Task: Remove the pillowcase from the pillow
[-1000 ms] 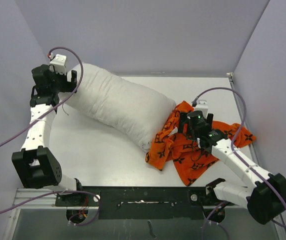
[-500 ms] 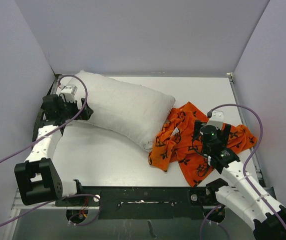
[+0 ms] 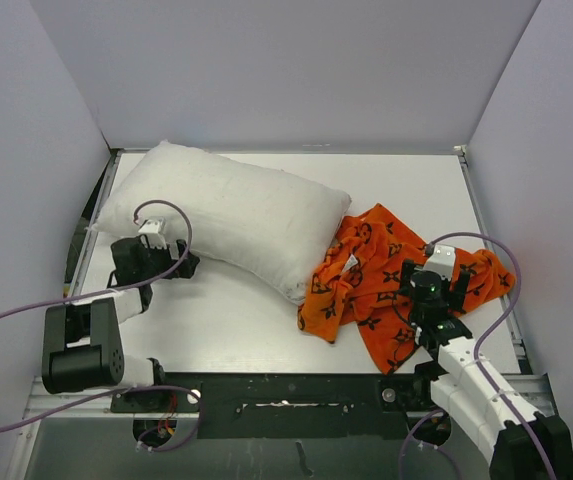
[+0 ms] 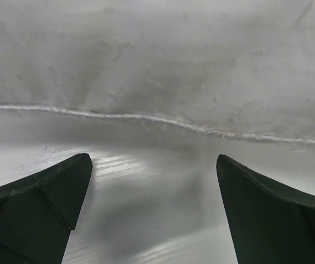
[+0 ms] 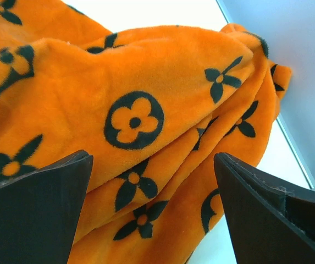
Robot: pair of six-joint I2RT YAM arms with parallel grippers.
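Note:
The plain white pillow (image 3: 231,212) lies bare on the table, slanting from the back left toward the middle. Its seam (image 4: 157,118) fills the top of the left wrist view. My left gripper (image 3: 181,263) sits low on the table at the pillow's near-left edge. It is open (image 4: 153,159), with only table between its fingers. The orange pillowcase (image 3: 376,285) with dark flowers lies crumpled to the right of the pillow, touching its right end. My right gripper (image 3: 434,283) hangs open just above the pillowcase's folds (image 5: 135,115), holding nothing (image 5: 153,155).
Grey walls close in the table (image 3: 236,310) on the left, back and right. The right wall (image 5: 300,66) and the table's right edge stand close to the pillowcase. Purple cables loop from both wrists.
My left gripper dropped toward the near side. The pillow settled flat. My right arm drew back toward the near edge.

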